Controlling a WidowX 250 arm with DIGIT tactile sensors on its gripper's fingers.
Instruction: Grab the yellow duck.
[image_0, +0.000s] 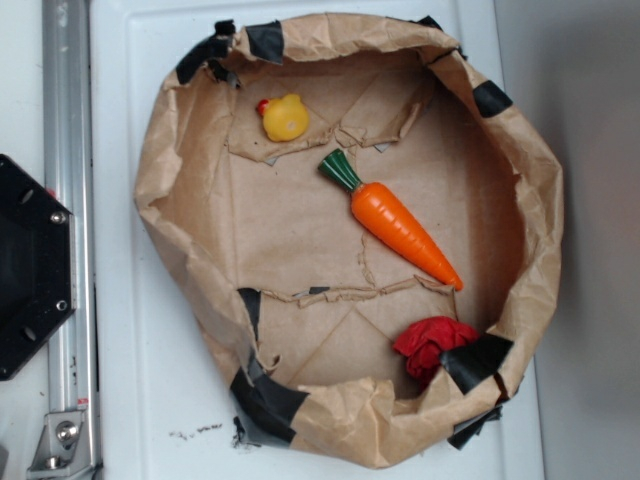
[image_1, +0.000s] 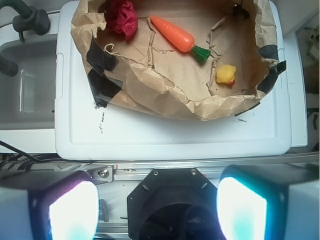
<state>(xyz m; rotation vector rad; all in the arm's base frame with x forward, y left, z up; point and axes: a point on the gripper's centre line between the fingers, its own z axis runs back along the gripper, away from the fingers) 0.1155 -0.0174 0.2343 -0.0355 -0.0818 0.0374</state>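
The yellow duck (image_0: 284, 118) sits on the floor of a crumpled brown paper basin (image_0: 190, 270), at the upper left of the exterior view, close under the basin's taped wall and with its red-orange beak turned toward that wall. An orange carrot (image_0: 400, 222) with a green top lies diagonally across the middle, its leafy end near the duck but not touching it. A wrinkled red cloth (image_0: 432, 345) is bunched at the opposite side, well apart from the duck. The basin rests on a white lid (image_1: 165, 135).

The gripper (image_1: 157, 205) hangs well back from the basin, over the black base plate (image_1: 170, 200), its two fingers (image_1: 72, 210) spread wide at the near edge of the wrist view and holding nothing.

The risk appears to lie in the duck's spot: the raised paper wall beside it could snag a finger on descent, crumple, or nudge the rounded toy away. A drift toward the carrot top could also close the claw on the wrong object.
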